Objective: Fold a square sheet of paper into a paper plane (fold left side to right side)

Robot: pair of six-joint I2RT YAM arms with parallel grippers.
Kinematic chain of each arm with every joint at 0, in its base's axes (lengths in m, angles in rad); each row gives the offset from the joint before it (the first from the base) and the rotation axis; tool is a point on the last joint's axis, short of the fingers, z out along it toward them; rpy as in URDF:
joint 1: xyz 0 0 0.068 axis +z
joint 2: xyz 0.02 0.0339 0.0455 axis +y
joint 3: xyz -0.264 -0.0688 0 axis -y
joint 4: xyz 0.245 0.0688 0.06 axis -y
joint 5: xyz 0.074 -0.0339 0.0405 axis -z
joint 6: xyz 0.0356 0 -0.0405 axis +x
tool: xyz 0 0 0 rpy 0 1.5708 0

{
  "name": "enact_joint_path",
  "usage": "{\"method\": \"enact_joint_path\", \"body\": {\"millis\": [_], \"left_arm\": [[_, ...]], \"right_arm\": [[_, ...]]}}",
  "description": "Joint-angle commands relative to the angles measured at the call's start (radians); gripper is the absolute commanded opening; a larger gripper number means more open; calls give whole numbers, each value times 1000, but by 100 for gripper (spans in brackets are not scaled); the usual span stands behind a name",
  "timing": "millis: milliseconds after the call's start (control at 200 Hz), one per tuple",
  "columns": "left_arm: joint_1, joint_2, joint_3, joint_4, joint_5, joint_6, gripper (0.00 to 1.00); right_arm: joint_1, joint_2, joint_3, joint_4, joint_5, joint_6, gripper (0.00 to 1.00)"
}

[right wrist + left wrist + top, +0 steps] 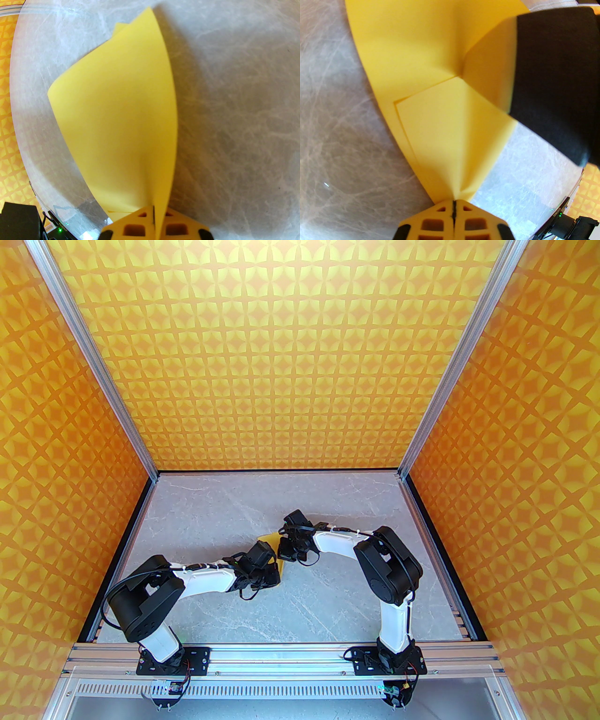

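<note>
From above, I count one yellow sheet of paper (270, 538) and my two grippers. The sheet sits near the middle of the grey table (201, 512), mostly hidden beneath my wrists. My left gripper (272, 575) and right gripper (289, 553) hang close together over it.

At my left wrist, the left gripper (454, 203) has its two fingers pressed tight together, pinching one pointed corner of the sheet of paper (421, 54). The paper fans away from the pinch. It shows one folded flap (450, 117) lying on it and a second fold rising toward the black body of my right arm (553, 82).

At my right wrist, the right gripper (153, 212) is clamped as well, with an edge of the sheet of paper (117, 121) caught between its fingers. The paper curves up off the table (234, 93), and a second layer peeks out at its far tip.
</note>
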Motion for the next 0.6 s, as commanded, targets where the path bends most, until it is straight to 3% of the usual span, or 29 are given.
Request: {"method": "enact_joint_path", "body": {"millis": [0, 595], "left_arm": [[-27, 8, -31, -49, 15, 13, 0], [-126, 16, -32, -129, 29, 52, 0]], "right_arm": [[5, 28, 5, -27, 60, 22, 0], [5, 31, 5, -37, 74, 29, 0]]}}
